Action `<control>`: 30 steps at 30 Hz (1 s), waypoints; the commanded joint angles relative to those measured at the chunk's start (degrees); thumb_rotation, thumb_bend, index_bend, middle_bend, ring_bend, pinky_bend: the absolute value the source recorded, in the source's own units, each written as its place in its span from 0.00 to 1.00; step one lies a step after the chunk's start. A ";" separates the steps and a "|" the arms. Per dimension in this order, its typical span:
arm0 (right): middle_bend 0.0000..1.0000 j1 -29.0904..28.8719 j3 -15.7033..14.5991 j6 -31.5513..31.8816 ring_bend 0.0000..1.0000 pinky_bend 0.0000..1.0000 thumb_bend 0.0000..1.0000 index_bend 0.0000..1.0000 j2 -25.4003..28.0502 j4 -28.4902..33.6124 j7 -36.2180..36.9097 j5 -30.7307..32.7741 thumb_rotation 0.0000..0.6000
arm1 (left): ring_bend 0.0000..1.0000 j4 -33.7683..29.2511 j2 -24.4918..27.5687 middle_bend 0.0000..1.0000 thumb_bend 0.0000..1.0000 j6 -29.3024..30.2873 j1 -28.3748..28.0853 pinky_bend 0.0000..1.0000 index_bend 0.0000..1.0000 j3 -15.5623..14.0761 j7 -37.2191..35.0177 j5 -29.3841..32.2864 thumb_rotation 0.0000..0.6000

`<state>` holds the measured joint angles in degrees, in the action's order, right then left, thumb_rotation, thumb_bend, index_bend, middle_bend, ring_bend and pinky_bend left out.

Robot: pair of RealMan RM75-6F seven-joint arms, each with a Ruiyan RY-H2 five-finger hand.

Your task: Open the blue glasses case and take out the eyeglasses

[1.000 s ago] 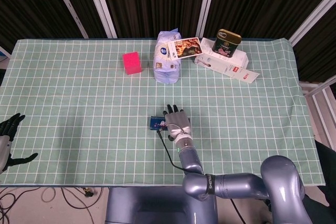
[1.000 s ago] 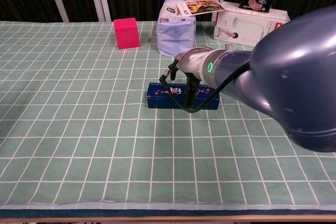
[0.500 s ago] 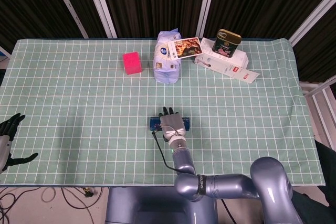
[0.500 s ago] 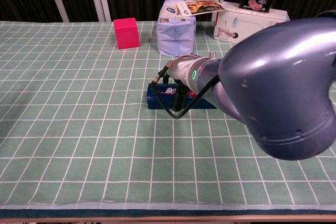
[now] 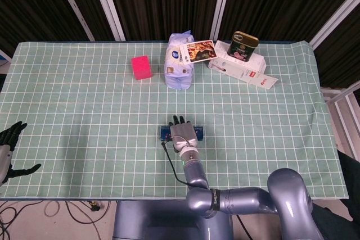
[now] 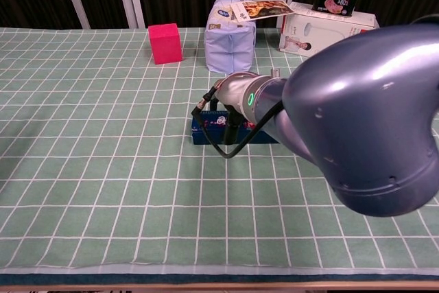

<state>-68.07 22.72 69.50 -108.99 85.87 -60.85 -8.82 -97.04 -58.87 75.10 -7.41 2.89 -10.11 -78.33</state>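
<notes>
Nearest, at the table's near-left edge in the head view, the left hand (image 5: 10,144) sits idle, fingers spread, holding nothing, well apart from the work. Mid-table, the right hand (image 5: 183,132) lies on top of the blue glasses case (image 5: 166,134), fingers pointing away from the robot; only the case's left end and a sliver at the right show past it. The chest view is only some help, since the right wrist blocks the top middle of the case (image 6: 206,128), though much of its front face and some of the fingers show. Whether the fingers are gripping the lid or merely resting flat on it cannot be told. The case looks closed and no eyeglasses are visible, so the step in hand is judged to be getting purchase on the lid. To do it well, the fingertips should likely reach the far long edge and find the seam, then lift while the base stays put; with one hand only, the case may slide on the green checked cloth (image 5: 84,111) or tip up whole, so bringing the left hand over to pin the base would be prudent. Farther back stand a pink cube (image 5: 142,67), a blue tissue pack (image 5: 179,63) with a card leaning on it, and a dark tin (image 5: 242,45) atop a white box (image 5: 243,67).
</notes>
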 commanded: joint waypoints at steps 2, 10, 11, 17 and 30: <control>0.00 0.07 -0.08 0.03 0.00 0.24 0.53 0.22 -0.06 0.03 -0.05 0.06 1.00 | 0.00 0.06 -0.01 0.00 0.00 0.05 0.02 0.00 0.00 0.00 -0.08 -0.03 1.00; 0.00 0.38 -0.25 0.12 0.00 0.24 0.53 0.22 -0.13 -0.10 -0.07 0.28 1.00 | 0.00 0.02 0.06 0.00 0.00 0.06 0.03 0.00 0.00 0.01 -0.26 -0.02 1.00; 0.00 0.42 -0.28 0.12 0.00 0.24 0.53 0.22 -0.14 -0.12 -0.07 0.29 1.00 | 0.00 0.03 0.05 0.00 0.00 0.07 0.03 0.00 0.00 0.01 -0.30 -0.02 1.00; 0.00 0.57 -0.39 0.07 0.00 0.24 0.56 0.23 -0.25 -0.22 -0.07 0.14 1.00 | 0.00 0.01 0.08 0.00 0.00 0.11 0.04 0.00 0.00 0.03 -0.34 -0.02 1.00; 0.00 0.79 -0.41 0.16 0.00 0.24 0.63 0.23 -0.40 0.00 -0.23 0.10 1.00 | 0.00 -0.06 0.18 0.00 0.00 -0.01 0.06 0.00 0.00 0.05 -0.75 0.17 1.00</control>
<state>-67.28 22.31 69.66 -109.38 85.88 -61.08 -8.73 -97.10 -58.69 75.09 -7.36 2.94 -10.87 -78.17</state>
